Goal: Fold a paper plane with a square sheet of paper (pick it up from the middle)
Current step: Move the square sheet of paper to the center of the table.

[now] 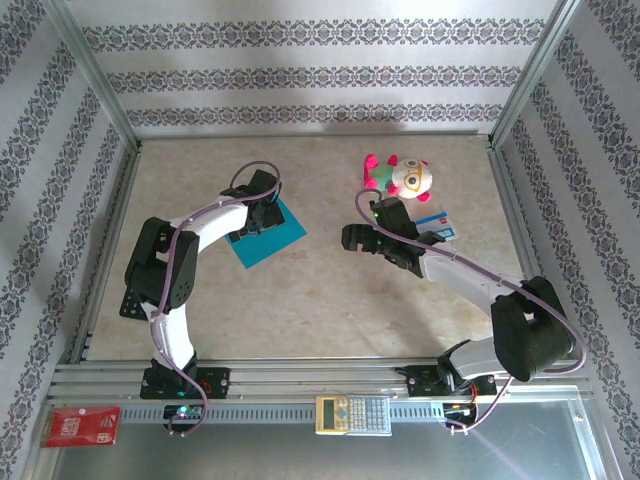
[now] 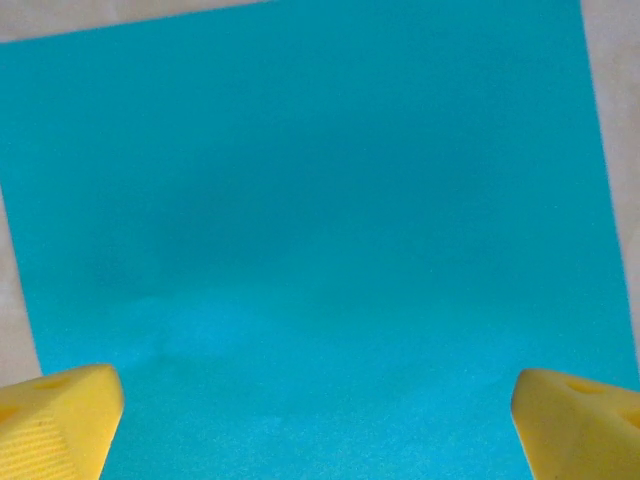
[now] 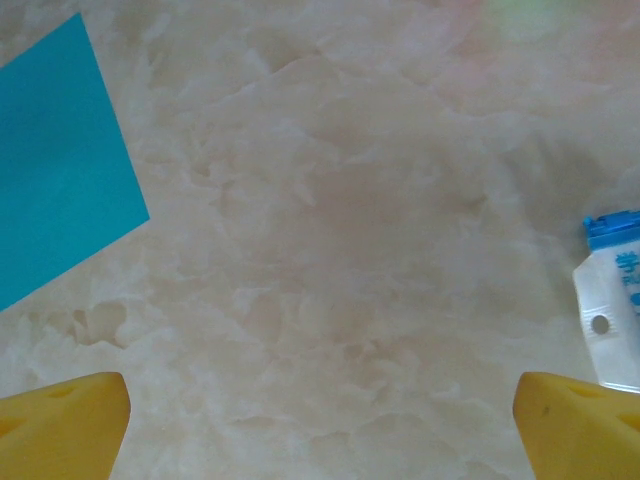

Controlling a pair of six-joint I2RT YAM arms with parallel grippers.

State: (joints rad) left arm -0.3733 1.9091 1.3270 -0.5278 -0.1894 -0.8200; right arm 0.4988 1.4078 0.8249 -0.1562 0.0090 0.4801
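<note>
Beige marbled counter [image 1: 330, 290] carries everything. Flat on it, left of centre, lies the square sheet of paper [image 1: 275, 240], teal, uncreased and turned corner-on to the arms. Directly above the sheet hangs the left tool [image 2: 320, 420], its yellow fingers [image 2: 55, 420] spread wide with nothing between them. The right tool [image 3: 320, 425] hangs over bare counter to the right — just as wide, just as empty. A plush toy [image 1: 405, 177] sits towards the far edge, and a small white-and-blue card [image 1: 440, 225] lies just in front of it.
</note>
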